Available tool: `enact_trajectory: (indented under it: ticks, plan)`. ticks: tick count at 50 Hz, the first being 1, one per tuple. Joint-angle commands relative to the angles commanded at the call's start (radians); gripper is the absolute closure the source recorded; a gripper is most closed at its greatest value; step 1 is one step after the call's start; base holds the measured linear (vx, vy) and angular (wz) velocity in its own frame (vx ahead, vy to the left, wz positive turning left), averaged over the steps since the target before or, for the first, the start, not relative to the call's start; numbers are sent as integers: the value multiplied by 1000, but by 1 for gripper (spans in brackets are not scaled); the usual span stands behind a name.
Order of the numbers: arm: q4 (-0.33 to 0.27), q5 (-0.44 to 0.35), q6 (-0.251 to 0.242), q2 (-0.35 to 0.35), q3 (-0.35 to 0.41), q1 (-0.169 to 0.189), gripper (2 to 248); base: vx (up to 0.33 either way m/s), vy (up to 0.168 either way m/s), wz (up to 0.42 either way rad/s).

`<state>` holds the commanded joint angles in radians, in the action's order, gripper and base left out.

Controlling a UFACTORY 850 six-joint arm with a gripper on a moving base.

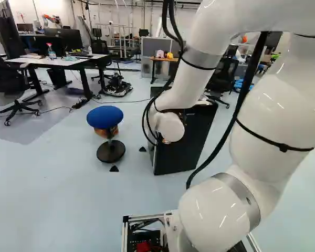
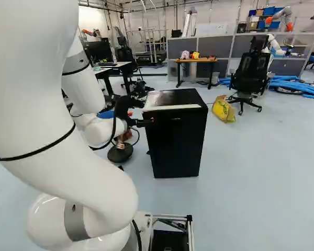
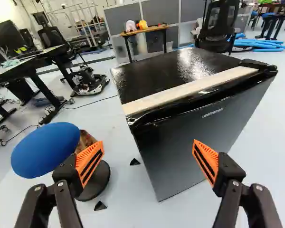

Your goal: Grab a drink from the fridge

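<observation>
The white arm (image 1: pixel 275 115) stands nearest, reaching forward toward the small fridge (image 2: pixel 175 141). The fridge is upright on the floor; its dark door (image 3: pixel 180 156) appears closed, with a pale strip (image 3: pixel 194 89) along the upper front edge. The blue stool (image 1: pixel 104 116) stands beside the fridge, and a yellow bag (image 2: pixel 223 109) lies on the fridge's other side. The gripper (image 3: pixel 148 141) is spread wide, with nothing pinched between its orange pads (image 3: pixel 89 161); the door lies ahead of it. The drink, the smallest item, is not visible in any view; it is presumably inside the fridge. Progress is judged to be at the approach stage: the arm is near the fridge, the door is unopened. Remaining steps: engage the door edge, swing the door open, locate the drink, close the gripper on it and withdraw it. The left base view shows the stool down to its foot but has the arm across part of the fridge. The right base view shows the fridge front and the bag, with the stool partly hidden behind the arm. Only the wrist view shows clearly how far apart the pads stand and the door's top edge in detail.
</observation>
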<state>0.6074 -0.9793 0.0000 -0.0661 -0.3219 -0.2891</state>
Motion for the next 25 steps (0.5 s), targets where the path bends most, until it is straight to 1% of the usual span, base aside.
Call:
enact_trajectory:
  ticks: [5, 11, 25]
  plan:
    - [28, -9, 0, -18, -4, 0, 3, 0, 0, 0]
    - [46, -19, 0, -43, -11, -1, 3, 0, 0, 0]
    - [50, -23, 0, -116, -48, -3, 3, 0, 0, 0]
